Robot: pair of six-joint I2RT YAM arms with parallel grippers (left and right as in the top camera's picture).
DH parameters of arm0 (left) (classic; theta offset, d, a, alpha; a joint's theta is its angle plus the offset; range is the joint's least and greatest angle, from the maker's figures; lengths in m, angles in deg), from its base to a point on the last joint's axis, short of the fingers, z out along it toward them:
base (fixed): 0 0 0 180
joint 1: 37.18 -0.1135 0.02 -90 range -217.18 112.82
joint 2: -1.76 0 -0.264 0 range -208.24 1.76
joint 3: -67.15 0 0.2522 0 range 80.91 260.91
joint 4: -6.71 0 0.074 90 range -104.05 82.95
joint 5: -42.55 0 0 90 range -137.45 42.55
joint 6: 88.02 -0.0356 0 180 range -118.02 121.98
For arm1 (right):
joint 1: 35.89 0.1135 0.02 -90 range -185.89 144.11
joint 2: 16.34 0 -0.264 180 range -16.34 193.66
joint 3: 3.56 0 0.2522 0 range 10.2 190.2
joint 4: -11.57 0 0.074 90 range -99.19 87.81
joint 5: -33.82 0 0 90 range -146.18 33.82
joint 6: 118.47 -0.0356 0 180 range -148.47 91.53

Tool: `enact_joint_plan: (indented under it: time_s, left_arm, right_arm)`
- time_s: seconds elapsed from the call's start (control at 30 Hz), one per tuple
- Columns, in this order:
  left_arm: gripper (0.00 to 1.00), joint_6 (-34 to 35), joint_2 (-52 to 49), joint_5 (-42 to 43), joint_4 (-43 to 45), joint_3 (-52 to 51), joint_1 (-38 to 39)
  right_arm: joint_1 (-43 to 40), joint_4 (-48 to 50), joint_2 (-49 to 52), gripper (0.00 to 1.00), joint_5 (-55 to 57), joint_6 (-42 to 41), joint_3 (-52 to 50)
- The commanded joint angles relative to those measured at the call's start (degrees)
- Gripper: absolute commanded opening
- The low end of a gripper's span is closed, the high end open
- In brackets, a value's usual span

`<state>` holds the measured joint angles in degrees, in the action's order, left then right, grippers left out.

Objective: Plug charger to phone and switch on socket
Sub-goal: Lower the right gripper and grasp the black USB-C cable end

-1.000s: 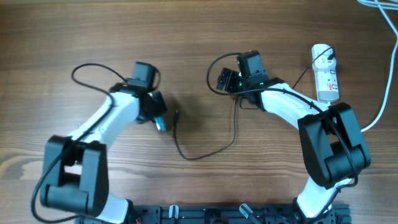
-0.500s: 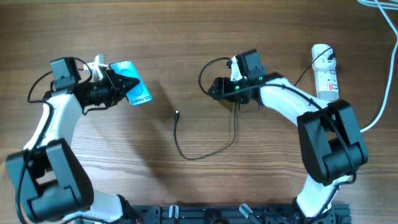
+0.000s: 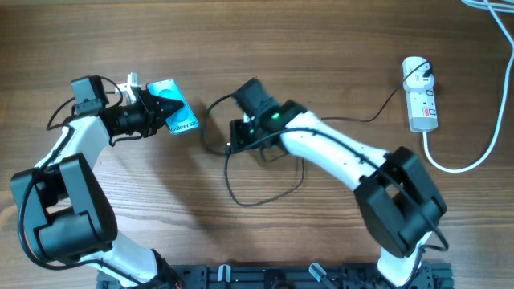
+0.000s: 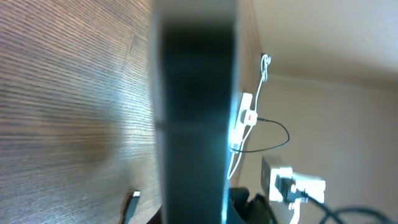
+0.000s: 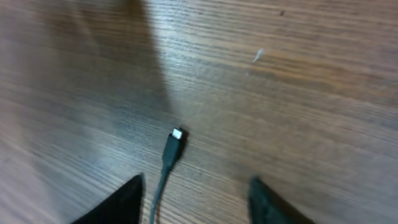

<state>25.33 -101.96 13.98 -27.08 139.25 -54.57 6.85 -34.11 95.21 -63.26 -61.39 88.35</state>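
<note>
The phone point(image 3: 183, 122), teal screen up, is held off the table by my left gripper point(image 3: 161, 111), which is shut on its edge. In the left wrist view the phone point(image 4: 193, 112) is a blurred dark column seen edge-on. The charger point(image 3: 265, 197) is a thin black cable looping across the table; its small plug tip point(image 3: 228, 149) lies right of the phone. My right gripper point(image 3: 235, 140) hovers just over that tip, open. In the right wrist view the tip point(image 5: 174, 139) lies just ahead of the open fingers point(image 5: 196, 205). The socket point(image 3: 420, 96) lies at the far right, with a black plug in it.
A thick white cord point(image 3: 482, 152) runs from the socket off the right edge. The socket also shows far off in the left wrist view point(image 4: 246, 118). The charger's slack loops under my right arm.
My right arm has swung left from the table's middle to above the charger's tip. My left gripper still holds the phone in nearly the same place.
</note>
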Motion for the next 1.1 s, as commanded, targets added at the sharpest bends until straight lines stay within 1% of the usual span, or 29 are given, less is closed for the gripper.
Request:
enact_joint_plan:
  time_s: [0.0, 0.03, 0.07, 0.13, 0.2, 0.3, 0.4, 0.47, 0.5, 0.53, 0.57, 0.63, 0.8, 0.9, 1.0, 1.07]
  left_arm:
    - [0.04, 1.36, 0.04, 0.44, 0.37, 0.76, -0.48]
    - [0.04, 1.38, 0.04, -1.14, 0.35, 0.76, -0.48]
    - [0.04, 1.53, 0.04, -1.95, 0.37, 0.76, -0.48]
    - [0.04, 3.19, 0.04, -1.92, 0.37, 0.76, -0.48]
    - [0.04, 4.15, 0.04, -1.95, 0.37, 0.76, -0.46]
    - [0.04, 4.13, 0.04, -1.95, 0.37, 0.76, -0.46]
    - [0.04, 4.13, 0.04, -1.97, 0.37, 0.76, -0.46]
    - [0.04, 4.13, 0.04, -2.19, 0.35, 0.76, -0.46]
    - [0.04, 4.13, 0.04, -2.4, 0.37, 0.76, -0.46]
    - [0.04, 4.13, 0.04, -2.6, 0.37, 0.76, -0.46]
    - [0.04, 4.13, 0.04, -2.6, 0.37, 0.76, -0.46]
    - [0.04, 4.13, 0.04, -2.6, 0.37, 0.76, -0.46]
    - [0.04, 4.13, 0.04, -2.6, 0.37, 0.76, -0.46]
    - [0.04, 4.13, 0.04, -2.6, 0.37, 0.76, -0.46]
    - [0.04, 4.13, 0.04, -2.6, 0.42, 0.76, -0.46]
    - [0.04, 4.13, 0.04, -2.58, 0.39, 0.76, -0.46]
  right_arm:
    - [4.48, 0.63, 0.76, 0.41, 10.19, -6.62, 0.11]
    - [5.73, 0.7, 1.05, 0.39, 11.72, -7.74, 0.09]
    - [6.93, 1.05, 1.22, 0.34, 13.09, -8.26, 0.09]
    - [9.07, 2.05, 2.45, 0.31, 14.64, -10.03, 0.09]
    - [10.69, 3.17, 3.91, 0.31, 14.84, -10.71, 0.09]
    - [12.55, 5.57, 7.17, 0.35, 15.82, -10.73, 0.09]
    - [12.68, 5.99, 9.92, 0.38, 16.33, -10.71, 0.09]
    - [12.5, 5.18, 10.99, 0.38, 17.44, -10.71, 0.09]
    - [12.28, 4.17, 11.28, 0.33, 18.56, -10.71, 0.09]
    - [11.96, 2.25, 11.28, 0.25, 20.76, -10.75, 0.15]
    - [11.52, 0.7, 11.23, 0.19, 22.4, -10.71, 0.17]
    - [10.21, -1.99, 11.13, 0.18, 23.82, -10.71, 0.28]
    - [6.03, -7.15, 11.06, 0.19, 23.54, -12.68, 0.28]
    - [4.13, -7.96, 11.06, 0.25, 20.11, -12.7, 0.28]
    - [3.08, -7.23, 11.06, 0.31, 10.88, -12.02, 0.28]
    - [3.08, -7.48, 11.06, 0.36, 9.88, -12.07, 0.28]
